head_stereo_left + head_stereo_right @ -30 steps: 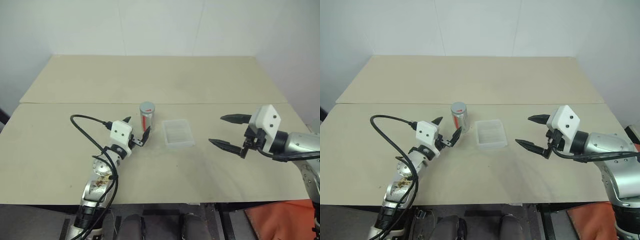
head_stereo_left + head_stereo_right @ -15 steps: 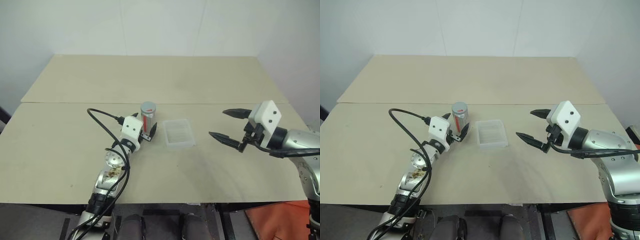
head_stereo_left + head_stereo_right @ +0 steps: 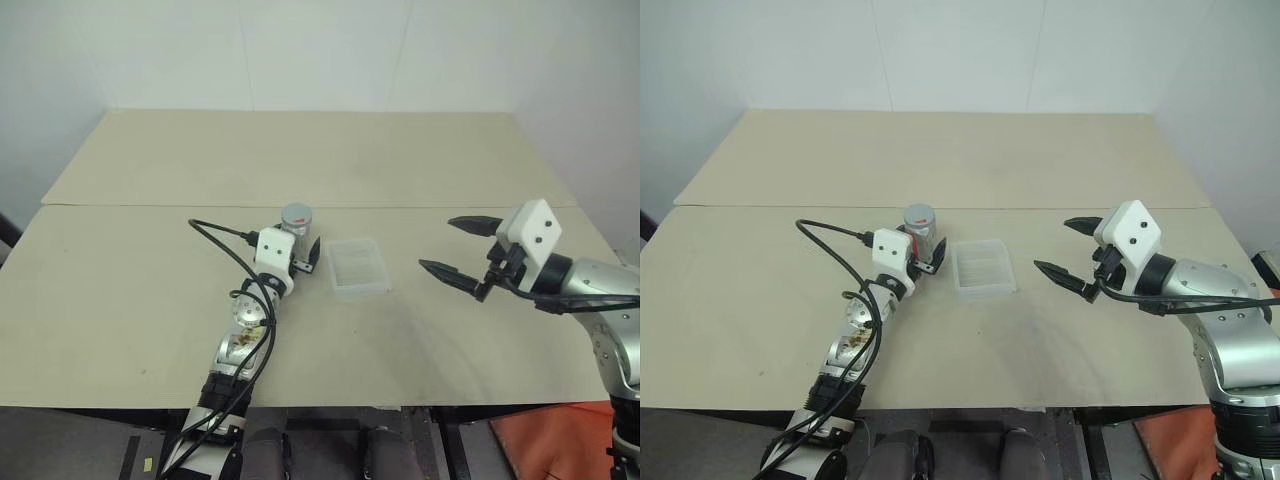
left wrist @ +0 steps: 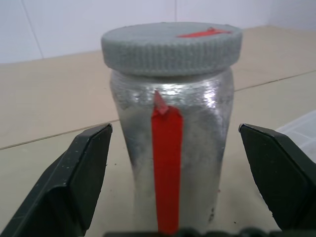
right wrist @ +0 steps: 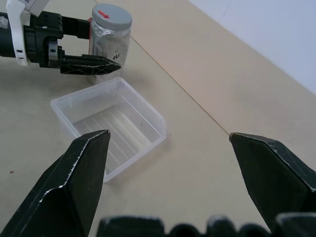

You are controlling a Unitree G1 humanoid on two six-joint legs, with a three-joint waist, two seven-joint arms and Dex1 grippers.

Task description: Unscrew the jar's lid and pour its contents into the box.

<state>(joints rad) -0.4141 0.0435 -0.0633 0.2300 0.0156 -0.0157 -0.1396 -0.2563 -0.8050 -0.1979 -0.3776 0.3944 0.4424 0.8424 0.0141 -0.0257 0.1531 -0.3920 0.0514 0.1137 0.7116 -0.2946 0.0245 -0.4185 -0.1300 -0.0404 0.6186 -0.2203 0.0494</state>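
Silvery jar point(image 4: 170, 148) stands upright, grey lid point(image 4: 171, 47) on, between my left gripper's point(image 4: 173, 163) spread fingers, untouched. Just right of the jar I see the box point(image 3: 357, 267); my right gripper point(image 3: 462, 253) hovers beyond, fingers wide apart.

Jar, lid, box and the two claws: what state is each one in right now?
Jar: upright on the table, between the left gripper's fingers, not yet clamped.
Lid: screwed on.
Box: empty, flat on the table.
Left gripper: open.
Right gripper: open, empty, above the table.
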